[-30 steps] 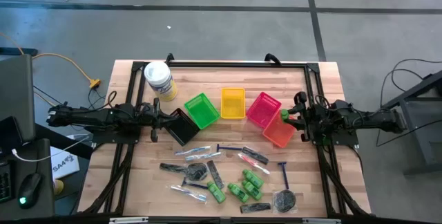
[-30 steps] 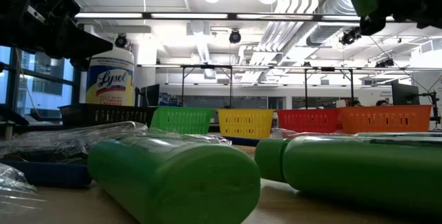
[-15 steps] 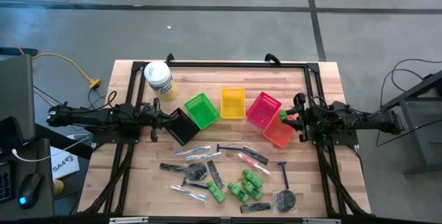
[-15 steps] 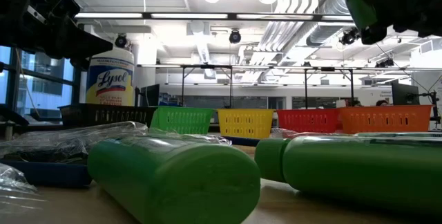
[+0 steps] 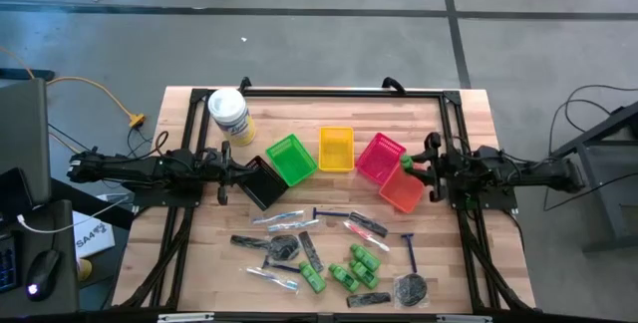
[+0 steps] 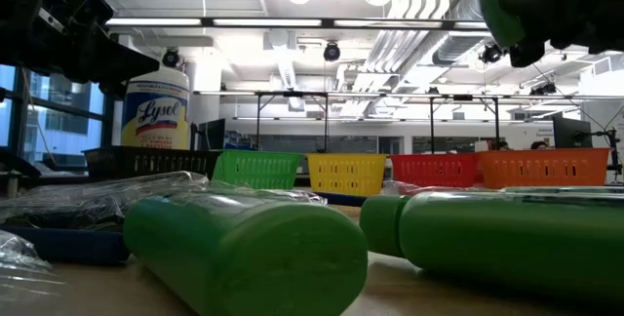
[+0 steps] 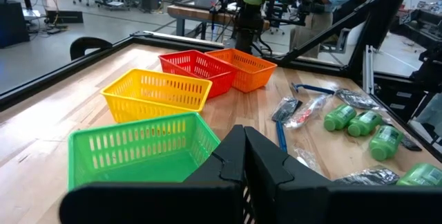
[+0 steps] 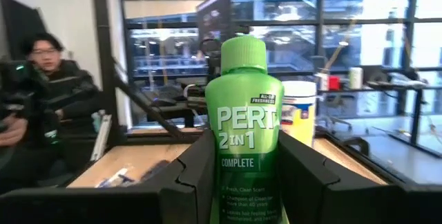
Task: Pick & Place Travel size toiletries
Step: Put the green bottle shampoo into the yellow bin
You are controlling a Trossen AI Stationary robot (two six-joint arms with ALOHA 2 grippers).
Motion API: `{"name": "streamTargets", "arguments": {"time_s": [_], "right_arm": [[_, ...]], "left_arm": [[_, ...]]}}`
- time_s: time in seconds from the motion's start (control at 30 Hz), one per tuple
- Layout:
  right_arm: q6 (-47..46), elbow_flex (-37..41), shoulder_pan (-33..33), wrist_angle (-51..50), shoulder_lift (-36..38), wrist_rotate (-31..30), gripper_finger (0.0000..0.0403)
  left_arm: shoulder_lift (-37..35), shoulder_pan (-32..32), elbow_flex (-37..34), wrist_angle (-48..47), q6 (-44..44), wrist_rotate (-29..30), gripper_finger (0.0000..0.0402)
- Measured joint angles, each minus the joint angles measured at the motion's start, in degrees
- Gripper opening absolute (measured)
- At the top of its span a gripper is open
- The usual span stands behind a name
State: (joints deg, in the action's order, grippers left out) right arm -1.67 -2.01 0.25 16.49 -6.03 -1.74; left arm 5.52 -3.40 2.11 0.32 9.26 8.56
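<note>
overhead looks straight down; low sits level; both share the orange basket [image 5: 402,193].

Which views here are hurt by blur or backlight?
Low view: the nearest green bottle looms soft, ceiling lights glare. Right wrist view: bright windows behind the held Pert bottle, label still readable. Left wrist view: own fingers blurred up close.

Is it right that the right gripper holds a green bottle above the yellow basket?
Not quite. The right gripper does hold a green bottle, but above the orange basket, not the yellow basket. The high view shows it.
</note>
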Motion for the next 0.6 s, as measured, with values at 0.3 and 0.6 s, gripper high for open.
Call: {"name": "streamTargets", "arguments": {"time_s": [0.3, 0.6], "right_arm": [[-4.5, -17.2, 0.0, -4.5, -23.9, -6.5, 0.0116], [-13.2, -39.6, -4.0, -14.8, -52.5, -13.0, 0.0115]], "left_arm": [[0.0, 0.0, 0.0, 0.0, 0.0, 0.2, 0.0], [0.0, 0.0, 0.0, 0.0, 0.0, -0.5, 0.0]]}}
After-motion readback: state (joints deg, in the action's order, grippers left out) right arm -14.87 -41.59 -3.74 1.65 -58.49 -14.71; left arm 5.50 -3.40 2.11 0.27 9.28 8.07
